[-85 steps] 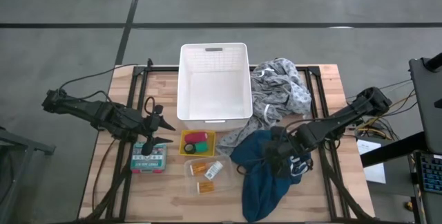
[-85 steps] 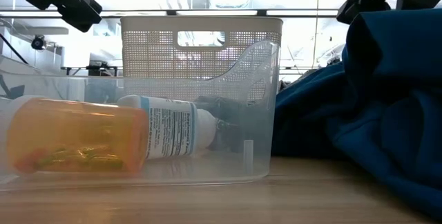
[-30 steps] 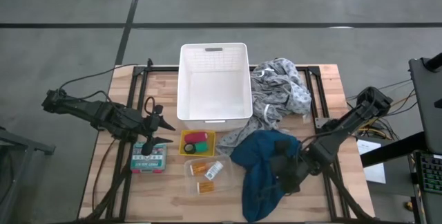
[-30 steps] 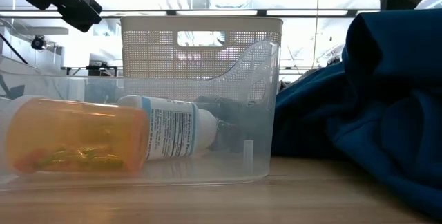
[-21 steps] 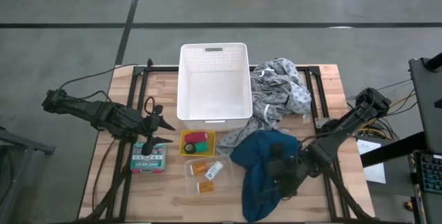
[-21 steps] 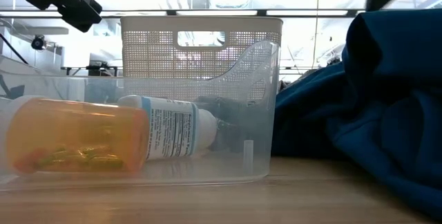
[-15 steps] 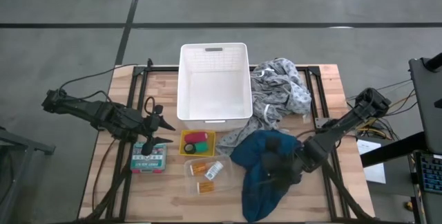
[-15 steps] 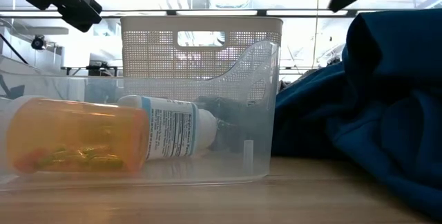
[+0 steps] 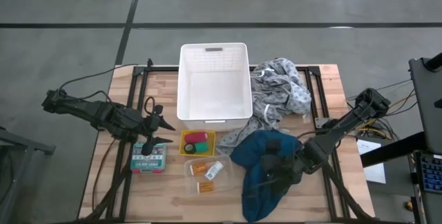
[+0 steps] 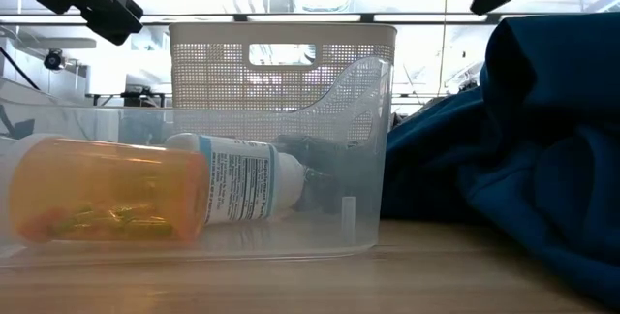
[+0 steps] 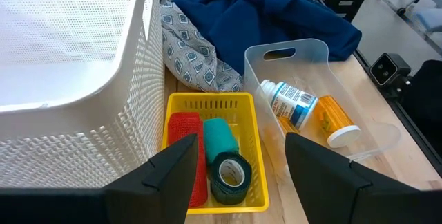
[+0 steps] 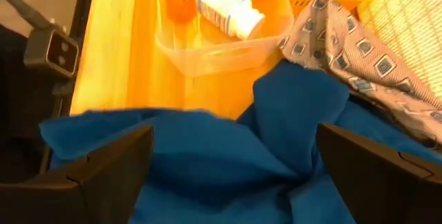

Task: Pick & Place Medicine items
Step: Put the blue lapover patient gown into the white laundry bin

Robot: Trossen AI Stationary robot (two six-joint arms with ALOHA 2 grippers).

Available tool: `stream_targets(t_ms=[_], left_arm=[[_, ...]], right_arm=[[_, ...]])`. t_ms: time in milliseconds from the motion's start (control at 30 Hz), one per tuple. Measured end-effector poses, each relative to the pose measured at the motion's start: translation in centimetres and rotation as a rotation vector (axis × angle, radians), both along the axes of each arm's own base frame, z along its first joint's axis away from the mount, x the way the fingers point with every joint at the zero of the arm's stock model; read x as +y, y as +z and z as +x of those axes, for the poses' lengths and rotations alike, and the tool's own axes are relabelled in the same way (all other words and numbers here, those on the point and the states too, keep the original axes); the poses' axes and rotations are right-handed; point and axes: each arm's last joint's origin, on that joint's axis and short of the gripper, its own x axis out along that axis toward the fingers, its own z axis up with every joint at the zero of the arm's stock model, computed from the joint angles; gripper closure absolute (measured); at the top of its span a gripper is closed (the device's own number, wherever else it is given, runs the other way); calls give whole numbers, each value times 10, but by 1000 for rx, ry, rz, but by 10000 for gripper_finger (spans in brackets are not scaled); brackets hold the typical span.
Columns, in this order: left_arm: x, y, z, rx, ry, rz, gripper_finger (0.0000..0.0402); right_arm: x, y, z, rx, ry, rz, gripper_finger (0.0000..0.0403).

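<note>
My left pincer (image 9: 164,131) hovers released, holding nothing, left of the yellow basket (image 9: 184,138), which holds the red cylinder (image 11: 183,156) and green roll (image 11: 230,175). Right of the basket, the clear tray (image 11: 304,52) (two orange bottles (image 9: 202,178), one white bottle (image 11: 290,104)). Farther right, my right pincer (image 9: 271,171) gapes over the blue cloth (image 9: 257,182).

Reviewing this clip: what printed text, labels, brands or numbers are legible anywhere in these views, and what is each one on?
None can be read word for word.
White bottle in the clear tray: its blue-and-white label carries lines of small print, too blurred to read.
Teal box on the table beside the yellow basket: white lettering shows, too small to read.
Orange pill bottle: no label text visible.
</note>
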Motion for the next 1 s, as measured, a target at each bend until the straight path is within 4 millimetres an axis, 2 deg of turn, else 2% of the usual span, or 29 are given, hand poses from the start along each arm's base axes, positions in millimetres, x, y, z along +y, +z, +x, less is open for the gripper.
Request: stream_targets(t_ms=[133,267,500,633,800,900,1000], left_arm=[[0,0,0,0,0,0,176],[0,0,0,0,0,0,176],[0,0,0,0,0,0,176],[0,0,0,0,0,0,176],[0,0,0,0,0,0,176],[0,0,0,0,0,0,176],[0,0,0,-1,0,0,176]], right_arm=[[1,2,3,-30,6,23,3],[4,2,0,2,85,21,3],[-2,2,-3,18,209,-115,3],[2,1,-3,40,451,-92,3],[3,15,3,-105,616,-75,3],[-6,20,8,-132,637,-14,3],[-22,24,12,-132,645,59,3]])
